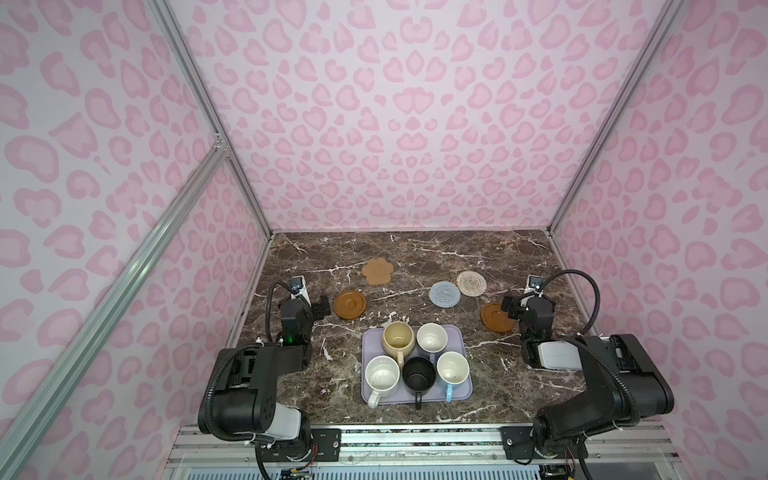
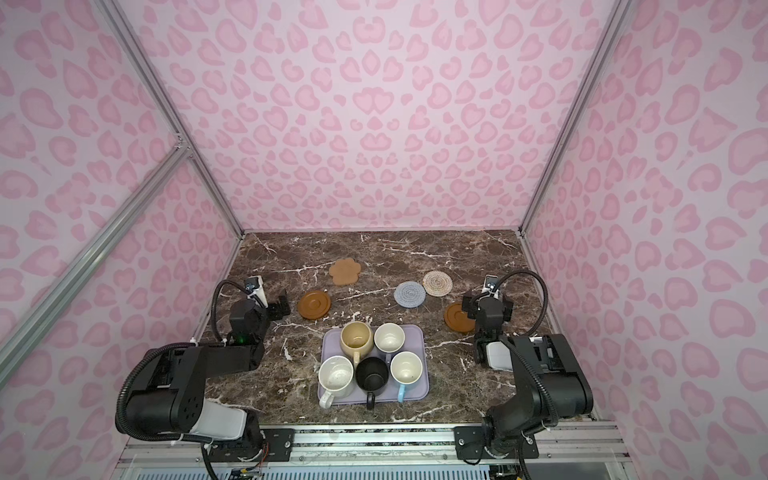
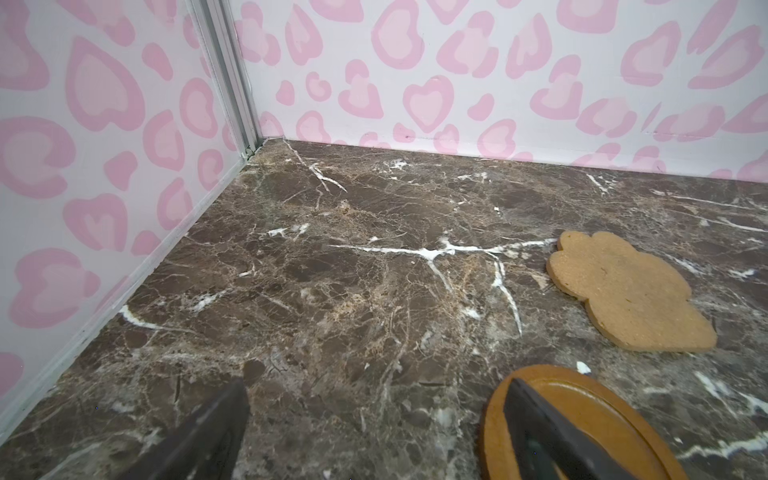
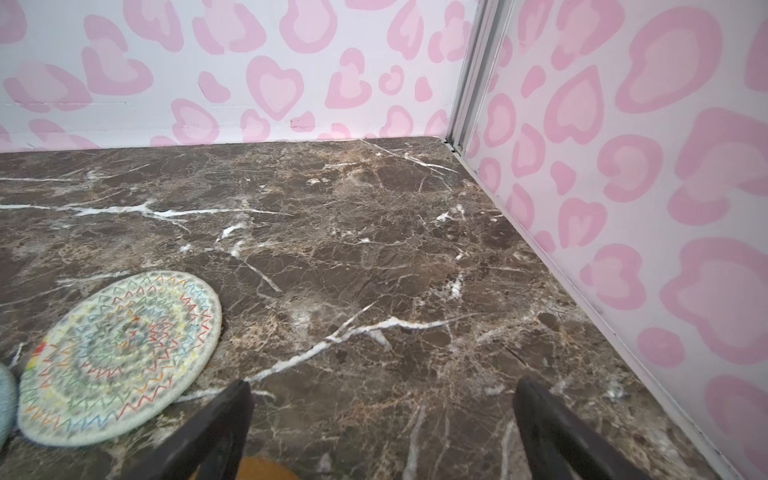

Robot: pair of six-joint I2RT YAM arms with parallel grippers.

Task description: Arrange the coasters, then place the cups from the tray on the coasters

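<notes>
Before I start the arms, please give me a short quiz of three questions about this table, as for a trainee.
1. True or false: the black handled mug stands on the flat lavender rectangular tray.
2. Which lies nearest the blue-grey woven round coaster? A tan paw-shaped coaster; B beige woven round coaster; C light blue mug.
3. Fill in: the left hand and the right hand are both ___.
Key: 1 true; 2 B; 3 open.
</notes>
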